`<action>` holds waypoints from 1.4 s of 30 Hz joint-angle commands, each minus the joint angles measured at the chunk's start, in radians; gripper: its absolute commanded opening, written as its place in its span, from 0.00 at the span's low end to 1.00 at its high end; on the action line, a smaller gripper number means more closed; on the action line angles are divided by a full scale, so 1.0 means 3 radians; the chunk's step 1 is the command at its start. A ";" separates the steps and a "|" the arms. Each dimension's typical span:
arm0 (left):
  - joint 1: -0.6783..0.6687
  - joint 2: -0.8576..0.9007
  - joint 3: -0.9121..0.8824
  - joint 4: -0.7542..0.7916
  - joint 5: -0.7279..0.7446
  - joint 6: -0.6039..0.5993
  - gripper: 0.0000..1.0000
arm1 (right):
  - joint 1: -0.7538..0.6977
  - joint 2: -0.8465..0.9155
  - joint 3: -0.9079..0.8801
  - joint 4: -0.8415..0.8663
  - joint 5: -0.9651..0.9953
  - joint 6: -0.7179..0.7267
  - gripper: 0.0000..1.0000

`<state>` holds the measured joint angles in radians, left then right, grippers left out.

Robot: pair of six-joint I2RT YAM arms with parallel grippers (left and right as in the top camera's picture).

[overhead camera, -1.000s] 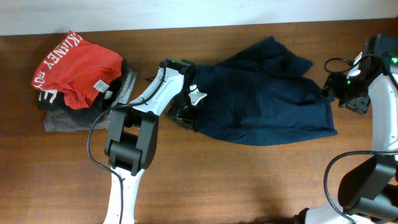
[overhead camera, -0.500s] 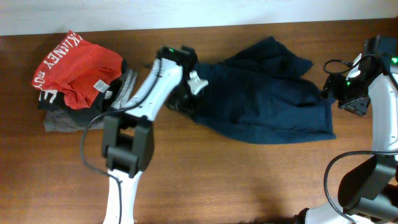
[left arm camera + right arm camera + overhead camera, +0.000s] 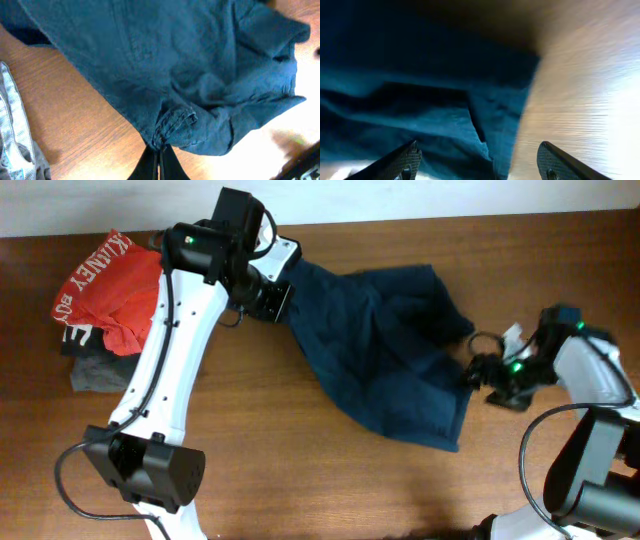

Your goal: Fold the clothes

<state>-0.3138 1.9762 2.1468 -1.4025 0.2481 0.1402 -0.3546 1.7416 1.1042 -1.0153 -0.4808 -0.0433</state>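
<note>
The clothes, a plain dark navy garment (image 3: 385, 350), are drawn out slantwise over the middle of the table. My left gripper (image 3: 282, 292) is raised at the back left, shut on a bunched corner of the cloth (image 3: 172, 125). In the left wrist view the left gripper (image 3: 160, 150) has its jaws pressed together on that pinch. My right gripper (image 3: 476, 375) is at the garment's right edge. It is open (image 3: 480, 165), and a hem of the garment (image 3: 485, 135) lies between its fingers (image 3: 402, 162) without being clamped.
A red garment with white lettering (image 3: 115, 285) lies on a grey folded garment (image 3: 95, 370) at the far left; the grey cloth (image 3: 10, 140) also shows in the left wrist view. Bare wood (image 3: 330, 480) runs along the table's front.
My left gripper closed on the garment's left corner, then rose and swung back-left, dragging the cloth into a slanted stretch. My right gripper came forward and left to the garment's right edge, still open.
</note>
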 commanded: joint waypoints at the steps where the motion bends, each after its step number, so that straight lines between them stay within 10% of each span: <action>1: 0.0000 -0.0050 0.0028 0.0017 -0.0032 -0.0029 0.01 | 0.0117 -0.0061 -0.0328 0.0086 -0.0470 -0.0280 0.79; 17: 0.0003 -0.0051 0.0028 -0.0024 -0.0052 -0.0027 0.01 | 0.0623 -0.0061 -0.0595 0.0551 0.0373 0.0099 0.60; 33: 0.0004 -0.0127 0.0029 -0.0069 -0.0343 -0.0028 0.01 | 0.0609 -0.0249 -0.0524 0.0178 -0.0940 -0.0684 0.04; 42: 0.0136 -0.0533 0.0195 -0.0031 -0.0701 -0.0028 0.01 | 0.0186 -0.0998 0.0579 -0.0006 -0.0637 -0.0064 0.04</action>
<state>-0.3046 1.9190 2.1506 -1.4212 0.0891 0.1371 -0.2356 1.5345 1.1419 -1.0176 -0.7147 -0.1734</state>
